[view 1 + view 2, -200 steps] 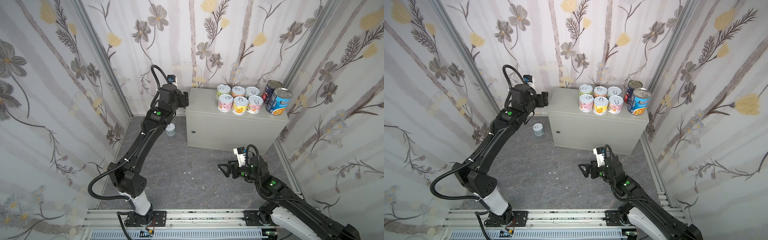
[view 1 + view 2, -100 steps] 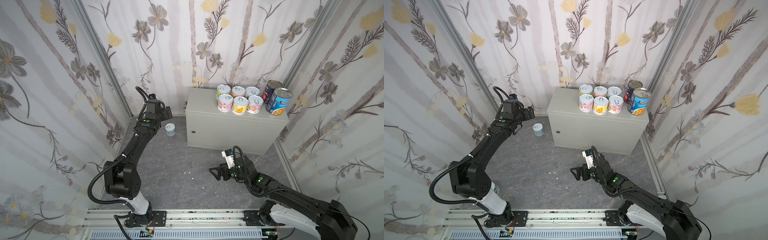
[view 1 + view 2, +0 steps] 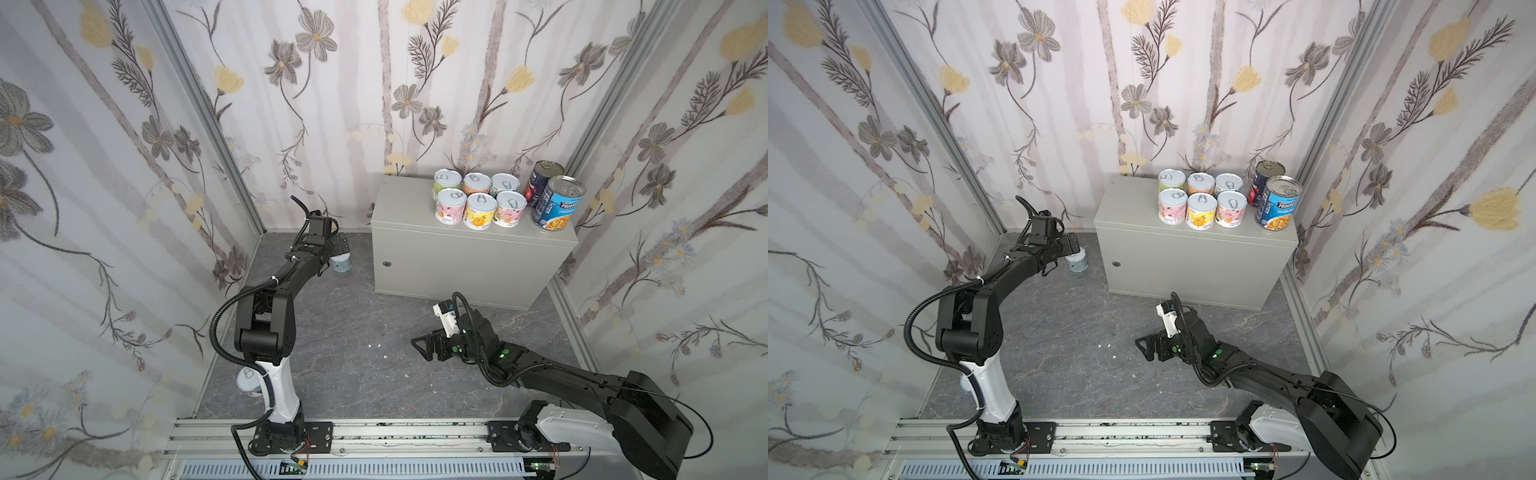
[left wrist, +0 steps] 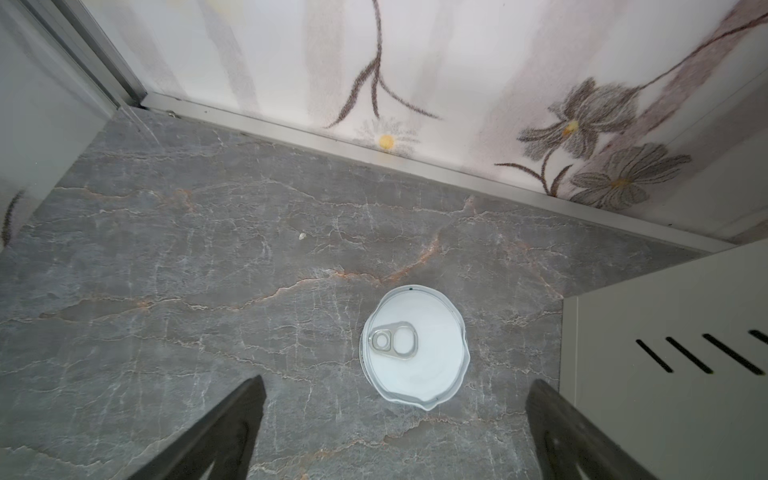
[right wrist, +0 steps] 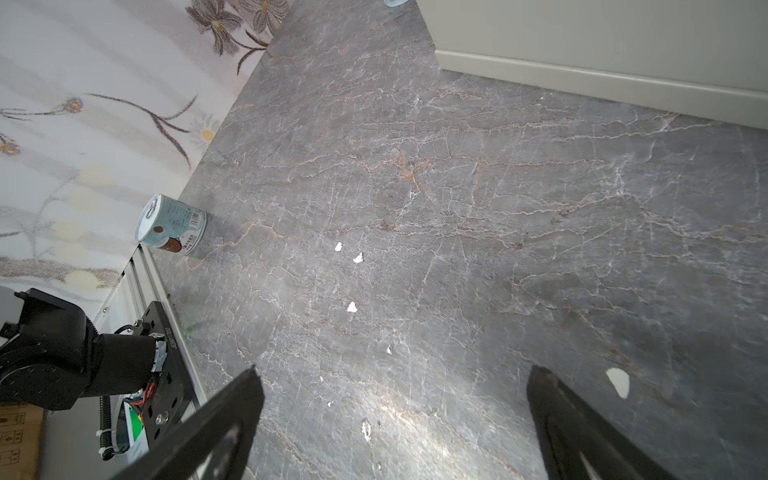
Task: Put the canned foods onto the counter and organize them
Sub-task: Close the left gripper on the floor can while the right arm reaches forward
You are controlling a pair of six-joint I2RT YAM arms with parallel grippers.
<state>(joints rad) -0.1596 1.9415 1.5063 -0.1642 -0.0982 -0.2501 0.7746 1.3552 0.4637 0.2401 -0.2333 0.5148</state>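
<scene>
Left pincer [image 4: 397,386]: jaws wide, empty, poised above pale teal can [image 4: 415,347]. It stands upright on floor [image 4: 208,249], just beside counter [image 3: 415,216], at its 9 o'clock in a top view.

Can probably rigid, moderately heavy, with smooth label (may slip). Grip mid-wall across diameter, clear of pull-tab [image 4: 392,338].

Right pincer [image 5: 395,374]: open, over bare floor.

Second can [image 5: 172,226] at floor's 7 o'clock.

Eight cans [image 3: 481,210] on counter.

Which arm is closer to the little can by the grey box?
Left. The left gripper hangs open just above the can; the right gripper is far off, over bare floor.
</scene>
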